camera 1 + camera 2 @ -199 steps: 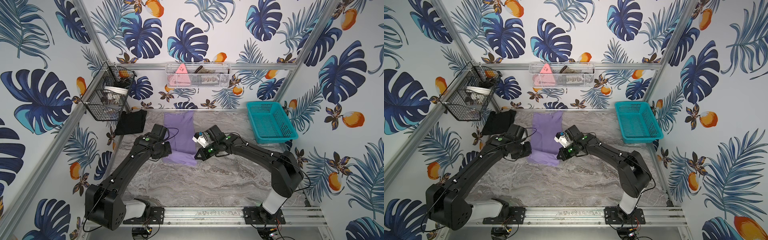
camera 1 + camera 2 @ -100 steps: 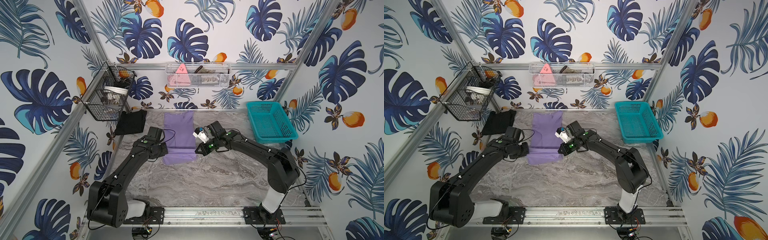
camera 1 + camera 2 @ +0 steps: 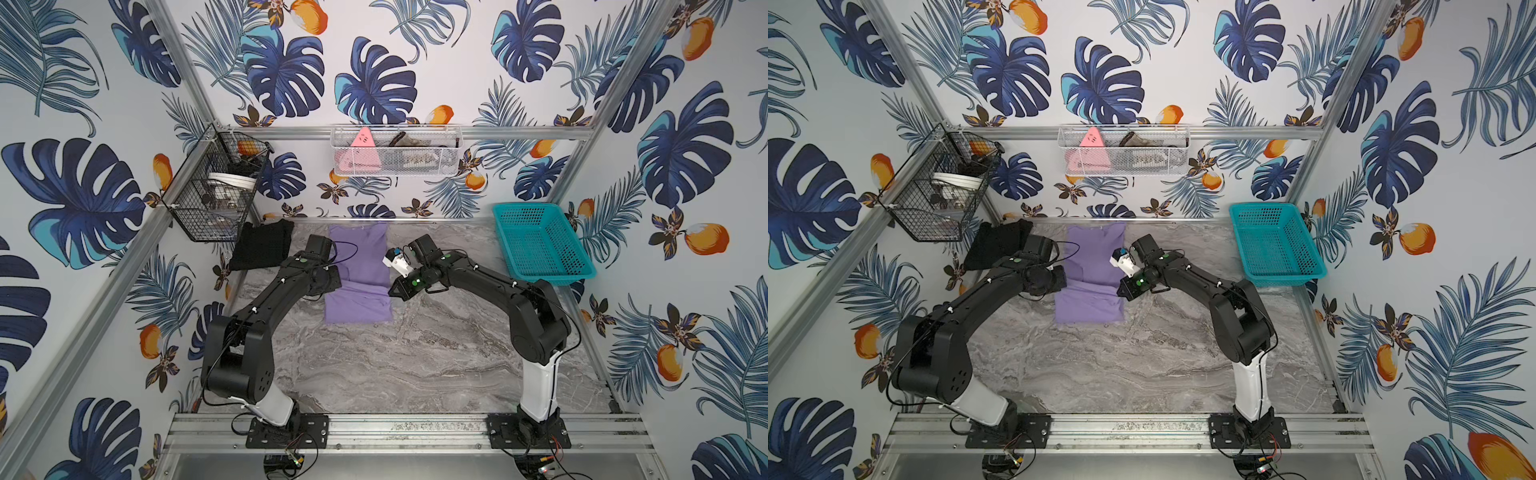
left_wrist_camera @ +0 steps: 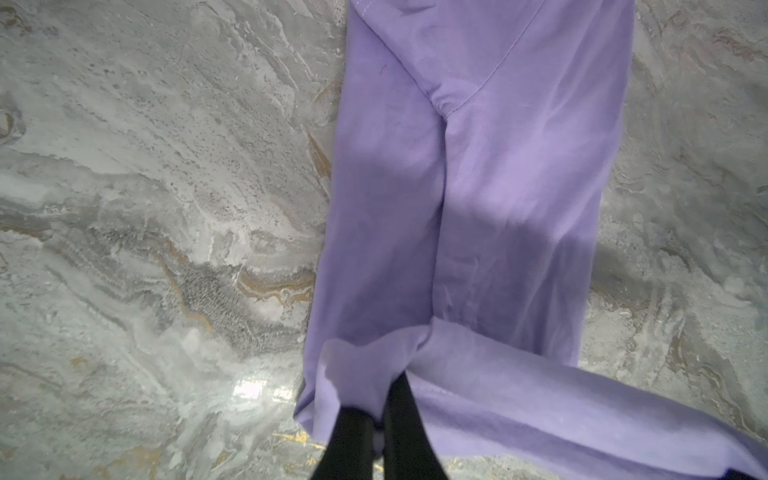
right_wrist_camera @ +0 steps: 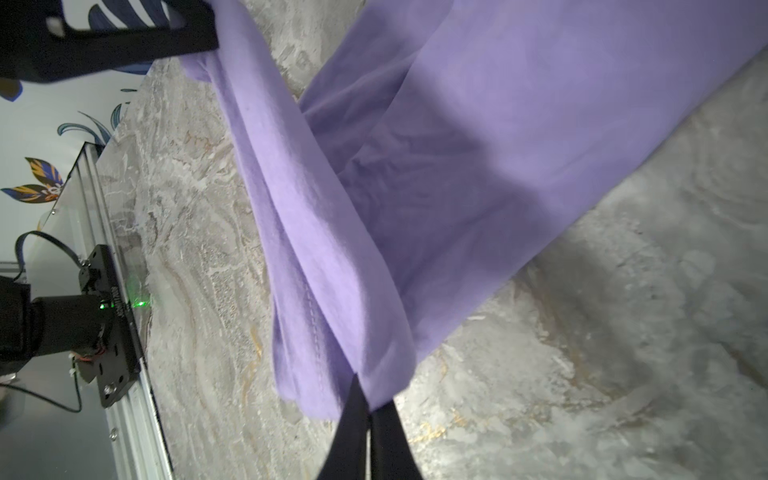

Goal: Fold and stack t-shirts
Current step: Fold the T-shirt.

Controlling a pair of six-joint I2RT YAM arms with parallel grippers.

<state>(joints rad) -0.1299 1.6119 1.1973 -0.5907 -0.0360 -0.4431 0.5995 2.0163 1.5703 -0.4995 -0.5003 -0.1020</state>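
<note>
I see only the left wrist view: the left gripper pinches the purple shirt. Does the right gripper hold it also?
Observer: Yes, the right gripper is shut on the purple shirt, at its edge.
Operator: Where is the black shirt?
Observer: The black shirt lies in the far left corner of the table, apart from the purple one.
Operator: And the basket?
Observer: The teal basket stands at the far right.

Walls: wallpaper, blue leaf and orange fruit print. Tabletop: grey marble pattern, evenly lit. Aluminium rail along front. Wire basket and mesh basket wall-mounted; teal basket right rear.
</note>
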